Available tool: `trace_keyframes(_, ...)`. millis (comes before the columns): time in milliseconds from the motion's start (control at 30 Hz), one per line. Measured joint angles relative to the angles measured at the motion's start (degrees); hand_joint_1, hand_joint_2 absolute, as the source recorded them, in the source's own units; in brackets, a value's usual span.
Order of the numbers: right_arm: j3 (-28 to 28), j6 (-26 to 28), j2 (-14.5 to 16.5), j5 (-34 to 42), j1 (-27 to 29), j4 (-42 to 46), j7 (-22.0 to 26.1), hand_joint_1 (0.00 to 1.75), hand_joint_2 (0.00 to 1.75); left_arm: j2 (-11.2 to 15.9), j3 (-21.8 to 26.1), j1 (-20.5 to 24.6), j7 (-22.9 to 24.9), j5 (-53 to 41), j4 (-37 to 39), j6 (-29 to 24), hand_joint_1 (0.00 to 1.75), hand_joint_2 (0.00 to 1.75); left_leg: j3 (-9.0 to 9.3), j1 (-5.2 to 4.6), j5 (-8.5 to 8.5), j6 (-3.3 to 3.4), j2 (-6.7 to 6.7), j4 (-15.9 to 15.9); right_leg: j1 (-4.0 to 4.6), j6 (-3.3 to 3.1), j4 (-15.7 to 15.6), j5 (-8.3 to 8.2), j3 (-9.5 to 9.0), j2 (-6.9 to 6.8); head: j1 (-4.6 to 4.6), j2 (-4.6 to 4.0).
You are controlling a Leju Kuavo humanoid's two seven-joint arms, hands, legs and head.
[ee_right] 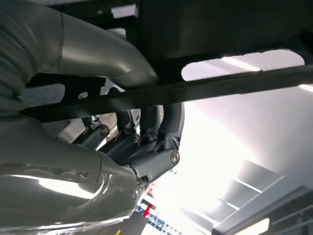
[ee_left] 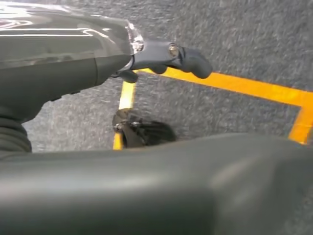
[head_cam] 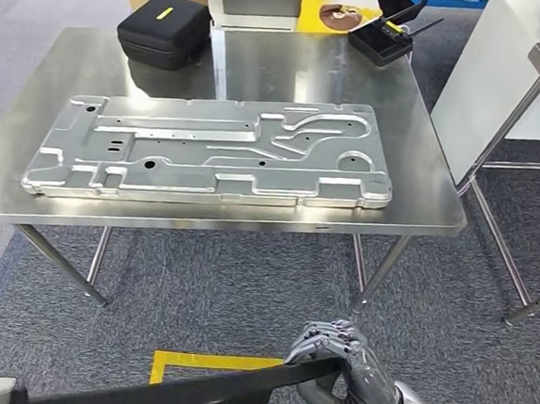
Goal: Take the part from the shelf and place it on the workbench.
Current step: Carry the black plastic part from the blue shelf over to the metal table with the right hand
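Head view: the right hand (head_cam: 341, 374) curls around the end of a long dark part (head_cam: 186, 395), low before the steel counter (head_cam: 425, 192). Left wrist view: the left hand (ee_left: 162, 56), grasp unclear. Right wrist view: fingers (ee_right: 147, 122) wrap the part's bar.

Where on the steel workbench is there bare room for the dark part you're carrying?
The large stamped silver metal panel covers most of the steel workbench. Bare patches: the strip behind it beside the black zip case, and the right end. The dark flat part in the right hand looks too long for either.
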State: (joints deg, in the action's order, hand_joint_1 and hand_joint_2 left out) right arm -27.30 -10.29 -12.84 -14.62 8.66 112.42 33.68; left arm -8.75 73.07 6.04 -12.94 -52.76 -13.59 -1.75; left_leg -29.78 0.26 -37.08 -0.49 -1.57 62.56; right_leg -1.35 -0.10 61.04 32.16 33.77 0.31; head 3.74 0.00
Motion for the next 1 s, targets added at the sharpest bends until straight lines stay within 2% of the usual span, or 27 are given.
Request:
trace_keyframes(67, 0.0, 0.0, 0.1, 0.0, 0.0, 0.1, 0.0, 1.75, 1.75, 0.0, 0.0, 0.1, 0.0, 0.0, 0.0, 0.0, 0.0, 1.75, -4.55, 0.09, -2.2, -0.41, 0.75, 7.4, 0.02, -0.38, 0.0, 0.7, -0.73, -0.36, 0.09, 0.0)
trace_keyframes(100, 0.0, 0.0, 0.1, 0.0, 0.1, 0.1, 0.0, 1.75, 1.75, 0.0, 0.0, 0.1, 0.0, 0.0, 0.0, 0.0, 0.0, 1.75, -7.01, 0.12, -2.79, -0.49, 0.82, 10.9, 0.04, -0.42, 0.0, 1.07, -1.15, -0.44, 0.09, 0.0)
trace_keyframes(133, 0.0, 0.0, 0.1, 0.0, 0.1, 0.1, 0.0, 1.75, 1.75, 0.0, 0.0, 0.0, 0.0, 0.0, 0.0, 0.0, 0.0, 1.75, -8.81, 0.11, -2.4, -0.45, 0.86, 12.7, 0.06, -0.43, 0.0, 1.49, -1.67, -0.48, 0.09, 0.0)
trace_keyframes(167, 0.0, 0.0, 0.1, 0.0, 0.1, 0.1, 0.0, 1.75, 1.75, 0.0, 0.0, -0.1, 0.0, 0.0, 0.0, 0.0, 0.0, 1.75, -9.62, 0.09, -0.79, -0.28, 0.87, 12.5, 0.1, -0.42, 0.0, 1.94, -2.31, -0.48, 0.09, 0.0)
trace_keyframes(233, 0.0, 0.0, 0.2, 0.0, 0.0, 0.1, 0.0, 1.75, 1.75, 0.0, 0.0, -0.2, -0.1, 0.0, 0.0, 0.0, 0.0, 1.75, -8.68, -0.12, 4.7, 0.45, 0.89, 7.1, 0.18, -0.34, -0.1, 2.93, -3.77, -0.5, 0.1, 0.0)
trace_keyframes(267, 0.0, 0.0, 0.3, 0.0, 0.0, 0.1, 0.0, 1.75, 1.75, 0.0, 0.0, -0.2, -0.1, 0.0, 0.0, 0.0, 0.0, 1.75, -7.89, -0.36, 6.78, 0.91, 0.96, 4.5, 0.25, -0.21, -0.2, 3.36, -4.35, -0.53, 0.08, 0.0)
trace_keyframes(300, 0.0, 0.0, 0.4, 0.0, 0.0, 0.1, 0.1, 1.75, 1.75, 0.1, 0.0, -0.2, -0.1, 0.0, 0.0, 0.0, 0.0, 1.75, -7.17, -0.64, 7.88, 1.37, 1.04, 2.3, 0.22, 0.03, -0.3, 3.67, -4.7, -0.51, 0.09, 0.0)
trace_keyframes(400, 0.0, 0.3, 0.6, -0.1, 0.0, 0.2, 0.2, 1.75, 1.75, 0.2, 0.0, -0.1, -0.1, 0.0, 0.0, -0.1, 0.0, 1.75, -6.07, -1.15, 6.84, 2.2, 1.19, -0.2, 0.07, 1.04, -1.0, 4.0, -4.93, -0.54, 0.16, 0.0)
trace_keyframes(467, 0.0, 0.9, 0.7, -0.5, -0.1, 0.4, 0.6, 1.75, 1.75, 0.2, 0.0, -0.1, -0.1, 0.1, 0.0, -0.1, 0.0, 1.75, -4.83, -0.77, 6.44, 2.39, 1.19, -1.9, 0.22, 1.54, -0.7, 4.43, -5.11, -0.71, 0.13, 0.0)
trace_keyframes(500, 0.0, 1.2, 0.7, -0.6, -0.1, 0.6, 0.7, 1.75, 1.75, 0.2, 0.0, -0.1, -0.2, 0.2, 0.0, -0.1, 0.0, 1.75, -4.14, -0.54, 6.41, 2.49, 1.19, -2.6, 0.31, 1.69, 0.6, 5.03, -4.6, -0.72, 0.09, 0.0)
trace_keyframes(533, 0.1, 1.5, 0.7, -0.7, -0.1, 0.7, 0.9, 1.75, 1.75, 0.2, 0.0, -0.1, -0.2, 0.2, 0.0, -0.1, 0.0, 1.75, -3.44, -0.37, 6.27, 2.61, 1.19, -3.1, 0.32, 1.79, 3.4, 6.07, -3.07, -0.68, 0.07, 0.0)
trace_keyframes(600, 0.2, 1.8, 0.7, -0.7, 0.0, 1.0, 1.0, 1.75, 1.75, 0.2, 0.0, -0.2, -0.2, 0.1, 0.0, -0.1, 0.0, 1.75, -2.46, -0.32, 5.57, 2.75, 1.18, -3.2, 0.32, 2.0, 10.5, 7.91, 1.69, -0.61, 0.04, 0.0)
trace_keyframes(633, 0.3, 1.8, 0.7, -0.7, 0.0, 1.1, 1.0, 1.75, 1.75, 0.2, 0.0, -0.2, -0.2, 0.1, 0.0, -0.1, 0.0, 1.75, -1.88, -0.31, 5.09, 2.71, 1.17, -3.2, 0.31, 2.15, 13.0, 7.82, 3.8, -0.61, 0.04, 0.0)
trace_keyframes(667, 0.4, 1.8, 0.7, -0.7, 0.1, 1.2, 1.0, 1.75, 1.75, 0.2, 0.0, -0.3, -0.2, 0.1, 0.0, -0.1, 0.0, 1.75, -1.22, -0.28, 4.59, 2.62, 1.16, -3.2, 0.29, 2.29, 13.3, 6.5, 4.83, -0.61, 0.04, 0.0)
trace_keyframes(700, 0.6, 1.9, 0.7, -0.7, 0.1, 1.3, 1.0, 1.75, 1.75, 0.2, 0.0, -0.3, -0.2, 0.2, 0.0, -0.1, 0.0, 1.75, -0.43, -0.24, 4.04, 2.5, 1.13, -3.2, 0.26, 2.44, 11.5, 4.12, 4.83, -0.61, 0.04, 0.0)
trace_keyframes(733, 0.7, 1.9, 0.8, -0.7, 0.1, 1.5, 1.0, 1.75, 1.75, 0.2, 0.0, -0.3, -0.3, 0.2, 0.0, -0.1, 0.0, 1.75, 0.43, -0.18, 3.42, 2.32, 1.12, -3.2, 0.23, 2.53, 8.2, 1.36, 4.04, -0.62, 0.04, 0.0)
trace_keyframes(767, 0.9, 1.9, 0.8, -0.7, 0.1, 1.6, 1.0, 1.75, 1.75, 0.2, 0.0, -0.3, -0.3, 0.2, 0.0, -0.1, 0.0, 1.75, 1.13, -0.22, 2.83, 2.04, 1.09, -3.2, 0.3, 2.53, 5.3, -0.7, 3.1, -0.57, 0.03, 0.0)
trace_keyframes(800, 1.0, 2.0, 0.9, -0.7, 0.1, 1.8, 1.0, 1.75, 1.75, 0.2, 0.0, -0.2, -0.3, 0.2, 0.0, -0.1, 0.0, 1.75, 1.58, -0.26, 2.31, 1.71, 1.06, -3.2, 0.37, 2.35, 2.7, -1.68, 2.12, -0.52, 0.02, 0.0)
trace_keyframes(833, 1.2, 2.0, 1.0, -0.7, 0.1, 2.0, 1.1, 1.75, 1.75, 0.2, 0.0, -0.1, -0.3, 0.2, 0.0, 0.0, 0.0, 1.75, 1.79, -0.3, 1.96, 1.4, 1.05, -3.2, 0.48, 1.99, 1.4, -1.73, 1.56, -0.45, 0.02, 0.0)
trace_keyframes(933, 1.4, 2.6, 1.3, -0.9, 0.2, 2.7, 1.2, 1.75, 1.75, 0.2, 0.0, 0.0, -0.4, 0.2, 0.0, 0.0, 0.0, 1.75, 2.07, -0.33, 1.43, 0.77, 1.08, -3.5, 0.49, 0.75, 0.6, -0.61, 1.01, -0.29, 0.04, 0.0)
trace_keyframes(1000, 1.5, 2.8, 1.6, -1.1, 0.2, 3.2, 1.2, 1.75, 1.75, 0.2, 0.0, 0.1, -0.5, 0.2, 0.0, 0.0, 0.0, 1.75, 1.42, -0.28, 0.33, 0.22, 1.13, -1.6, 0.18, 0.11, 0.2, -0.14, 0.29, -0.45, 0.11, 0.0)
